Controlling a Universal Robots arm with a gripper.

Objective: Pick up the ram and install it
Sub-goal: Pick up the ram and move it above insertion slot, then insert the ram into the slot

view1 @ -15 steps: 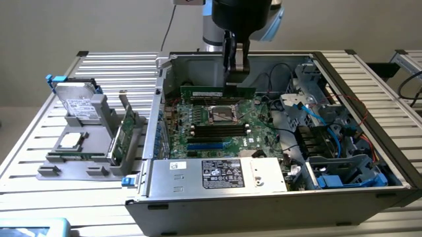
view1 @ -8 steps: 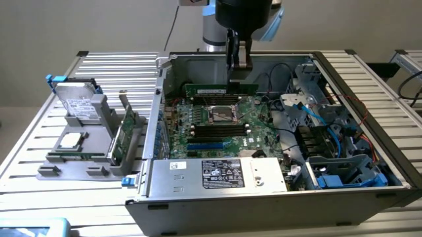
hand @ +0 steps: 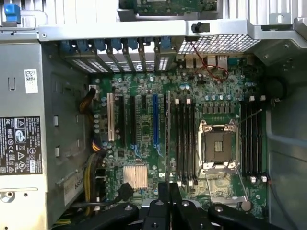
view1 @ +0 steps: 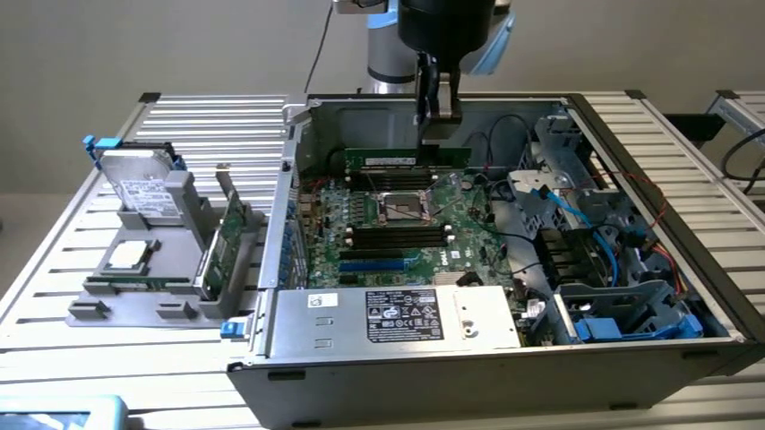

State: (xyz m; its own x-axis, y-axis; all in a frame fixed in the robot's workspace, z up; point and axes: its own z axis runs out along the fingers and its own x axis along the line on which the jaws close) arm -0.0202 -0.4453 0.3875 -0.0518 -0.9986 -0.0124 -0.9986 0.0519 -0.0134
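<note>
The ram [view1: 395, 159] is a long narrow green stick with a white label. It hangs level above the far part of the motherboard [view1: 395, 237], inside the open computer case [view1: 502, 394]. My gripper [view1: 438, 133] comes down from above and is shut on the stick's top edge nearer one end. In the wrist view the ram [hand: 168, 139] is seen edge-on as a thin line running out from my gripper [hand: 169, 194]. It lies just beside the bank of black memory slots [hand: 184, 143], between them and the blue slot [hand: 155, 124]. The empty processor socket [hand: 218, 148] lies beyond those slots.
A grey power supply [view1: 395, 315] fills the case's near side. Blue cables and drive cages [view1: 597, 260] crowd the exterior view's right. Outside the case on the left, a grey holder [view1: 143, 296] carries a hard drive [view1: 138, 193], a square silver chip [view1: 129, 255] and a green expansion card [view1: 221, 246].
</note>
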